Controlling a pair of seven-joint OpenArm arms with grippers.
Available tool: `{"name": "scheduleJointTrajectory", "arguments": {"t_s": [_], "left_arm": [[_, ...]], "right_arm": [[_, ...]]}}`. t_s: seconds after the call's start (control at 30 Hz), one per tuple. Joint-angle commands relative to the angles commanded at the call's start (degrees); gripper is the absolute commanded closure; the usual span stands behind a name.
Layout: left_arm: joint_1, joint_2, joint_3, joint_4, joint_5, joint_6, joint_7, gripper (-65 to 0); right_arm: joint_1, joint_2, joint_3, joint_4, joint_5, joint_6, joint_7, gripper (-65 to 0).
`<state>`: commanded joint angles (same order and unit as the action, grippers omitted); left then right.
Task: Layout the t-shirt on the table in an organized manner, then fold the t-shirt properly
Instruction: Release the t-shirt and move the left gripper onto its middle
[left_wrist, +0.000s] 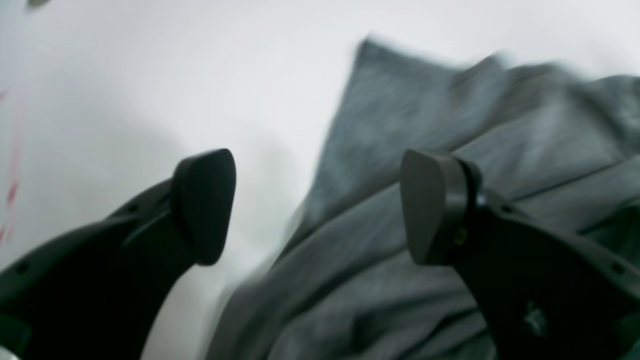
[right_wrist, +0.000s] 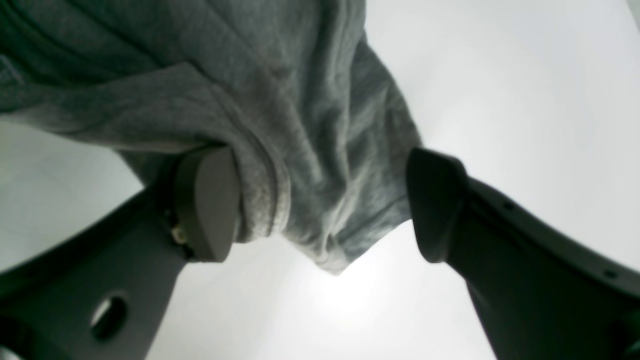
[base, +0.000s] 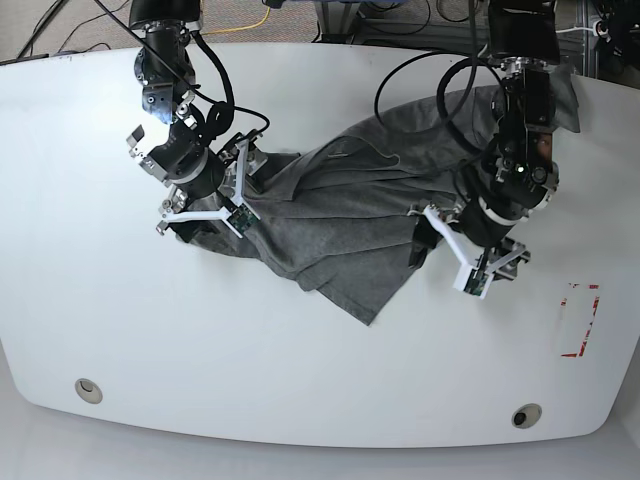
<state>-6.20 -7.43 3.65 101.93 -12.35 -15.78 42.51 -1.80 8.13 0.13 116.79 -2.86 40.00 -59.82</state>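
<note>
The t-shirt (base: 340, 215) is seen crumpled in a diagonal heap across the middle of the base view, on the white counter (base: 300, 380). Nothing has yet been spread flat, so the layout step is judged barely begun and every fold is left to do.

In the base view both arms are shown at the heap's two ends, but the jaws cannot be read there. The right tool (right_wrist: 322, 205) is shown by its own wrist view to be wide open, a bunched hem lying between the fingers and seemingly touching one pad, unclamped. The left tool (left_wrist: 317, 205) is likewise seen spread wide, over the cloth's edge and holding nothing; that frame is blurred, so contact cannot be ruled out. The red-tape mark (base: 578, 320) at lower right is seen clearly only in the base view.
</note>
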Motion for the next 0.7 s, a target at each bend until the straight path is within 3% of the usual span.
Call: {"name": "scheduleJointTrajectory", "arguments": {"t_s": [0.17, 0.33, 0.5, 0.7], "left_arm": [[-4.3, 1.3, 4.0, -5.7, 0.0, 0.1, 0.0, -47.1], [-7.1, 4.6, 5.5, -11.6, 0.0, 0.1, 0.0, -47.1], [-9.0, 5.0, 5.5, -13.8, 0.0, 0.1, 0.0, -47.1], [-10.5, 5.0, 5.5, -15.7, 0.0, 0.1, -0.5, -47.1]], "right_arm": [[2.7, -0.1, 1.1, 0.0, -0.1, 0.0, -0.1, -49.6], [5.5, -0.9, 3.5, -0.1, -0.2, 0.0, -1.1, -49.6], [7.5, 0.9, 3.8, 0.0, 0.4, 0.0, -8.6, -49.6], [7.2, 0.8, 4.2, 0.0, 0.1, 0.0, -8.2, -49.6]]}}
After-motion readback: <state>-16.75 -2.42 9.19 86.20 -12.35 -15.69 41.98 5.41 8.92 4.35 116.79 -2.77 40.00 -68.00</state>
